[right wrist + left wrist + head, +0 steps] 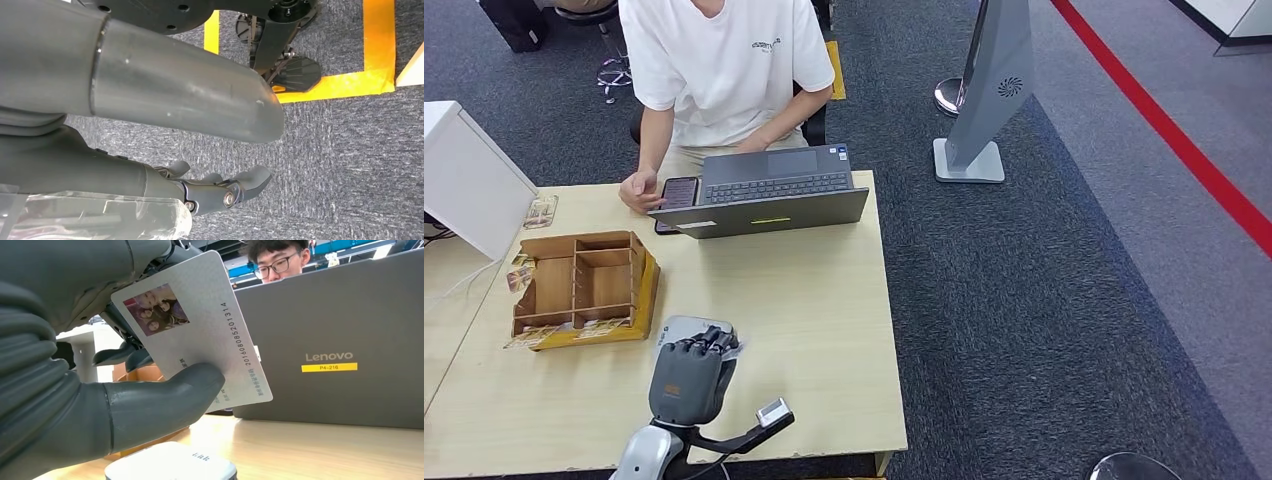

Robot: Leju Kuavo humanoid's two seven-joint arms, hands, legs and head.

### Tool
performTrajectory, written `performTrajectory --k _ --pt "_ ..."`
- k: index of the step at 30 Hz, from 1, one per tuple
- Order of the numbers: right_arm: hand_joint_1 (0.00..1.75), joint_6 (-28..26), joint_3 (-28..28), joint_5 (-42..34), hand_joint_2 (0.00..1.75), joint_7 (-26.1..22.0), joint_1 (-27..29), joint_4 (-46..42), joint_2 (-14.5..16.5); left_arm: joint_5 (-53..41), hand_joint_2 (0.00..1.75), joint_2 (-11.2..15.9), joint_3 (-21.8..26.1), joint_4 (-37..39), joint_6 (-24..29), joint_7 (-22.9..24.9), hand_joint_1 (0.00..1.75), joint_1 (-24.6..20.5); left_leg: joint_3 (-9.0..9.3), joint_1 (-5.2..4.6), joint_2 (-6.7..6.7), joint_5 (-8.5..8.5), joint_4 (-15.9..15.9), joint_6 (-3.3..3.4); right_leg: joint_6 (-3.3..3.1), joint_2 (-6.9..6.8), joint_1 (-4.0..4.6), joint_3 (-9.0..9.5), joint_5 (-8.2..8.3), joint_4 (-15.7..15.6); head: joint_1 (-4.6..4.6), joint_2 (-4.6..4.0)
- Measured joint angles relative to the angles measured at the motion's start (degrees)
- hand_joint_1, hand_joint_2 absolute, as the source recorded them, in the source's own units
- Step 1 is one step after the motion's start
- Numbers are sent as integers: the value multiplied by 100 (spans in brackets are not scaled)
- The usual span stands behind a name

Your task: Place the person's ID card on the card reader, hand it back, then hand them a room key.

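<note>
The left hand [100, 390] grips the ID card [200, 330], thumb pressed on its printed face and darker fingers [120, 352] behind it. The card is tilted, held just above the white card reader [170, 465], which lies right under the hand on the wooden table [804, 300]. From above, the left hand [690, 375] covers most of the reader [674, 328]. Beyond the hand sits a grey laptop [764, 195], with a person [724, 60] in a white shirt behind it. To the hand's left stands a wooden organizer tray [584, 285]. The right hand [220, 190] hangs over grey carpet [340, 150], fingers spread and holding nothing.
</note>
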Motion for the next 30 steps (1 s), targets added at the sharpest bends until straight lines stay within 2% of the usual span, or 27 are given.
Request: performTrajectory --k 5,11,16,21,30 --pt "0 7 0 61 0 31 -3 0 -3 -99 175 -63 75 184 27 86 175 -69 0 0 -1 0 0 0 0 -2 0 0 0 0 0 0" --pt "0 2 8 152 0 124 -37 0 -3 -236 175 -184 287 841 384 204 175 -417 1 0 -3 5 0 -2 -2 -5 0 2 3 1 0 0" --pt "0 8 132 432 0 -7 -4 2 21 -330 175 -174 716 1312 691 546 175 -550 2 2 0 5 -1 -2 -3 -2 1 1 3 4 0 0" --pt "0 -42 266 483 0 -27 111 7 68 -296 175 -96 1211 1491 756 483 175 -447 -3 2 -9 5 -5 -3 -4 -10 1 -3 -2 4 -1 0" --pt "0 -2 299 501 0 104 111 11 67 -361 175 -56 1731 1887 760 480 175 -560 -2 -1 -9 6 -6 -3 -4 -10 1 -2 0 4 0 0"
